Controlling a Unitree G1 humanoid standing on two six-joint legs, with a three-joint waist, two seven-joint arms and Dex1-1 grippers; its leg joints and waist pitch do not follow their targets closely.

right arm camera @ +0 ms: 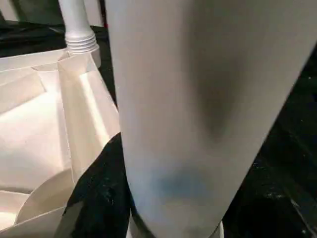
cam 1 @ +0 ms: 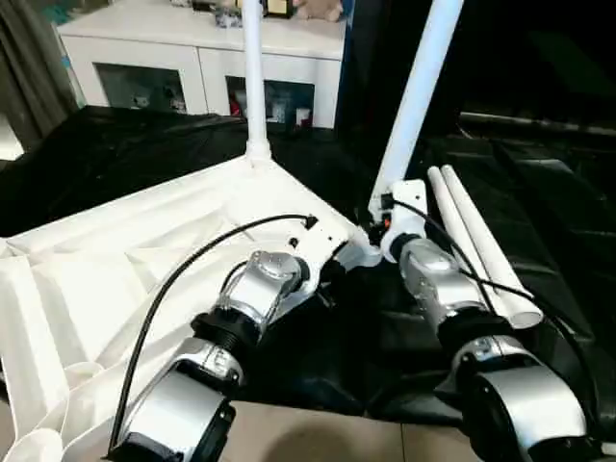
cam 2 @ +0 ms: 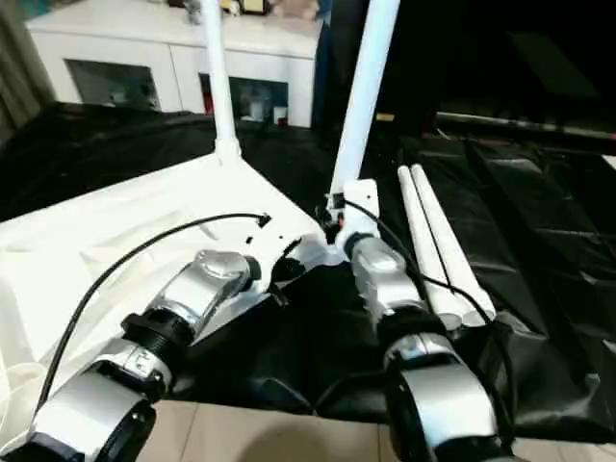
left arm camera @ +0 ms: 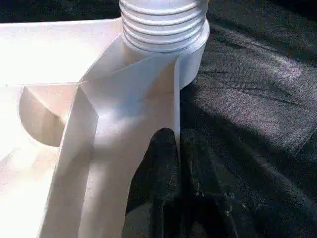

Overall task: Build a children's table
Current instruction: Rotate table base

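The children's table top (cam 1: 115, 260) lies upside down on black cloth, ribbed underside up. One white leg (cam 1: 252, 87) stands upright in its far corner socket. A second leg (cam 1: 416, 106) leans over the near right corner, and its ribbed base (left arm camera: 163, 22) sits at that socket. My right gripper (cam 1: 382, 218) is shut on this leg low down, with one black finger (right arm camera: 99, 198) showing beside it. My left gripper (left arm camera: 179, 168) is shut on the table top's rim just short of that corner. Two more legs (cam 1: 481, 255) lie side by side on the cloth to the right.
A white cabinet (cam 1: 202, 58) with glass doors stands at the back, behind the table top. Black cloth (cam 1: 125, 154) covers the work area, with its front edge over tan floor (cam 1: 318, 433). A grey curtain (cam 1: 29, 67) hangs at the far left.
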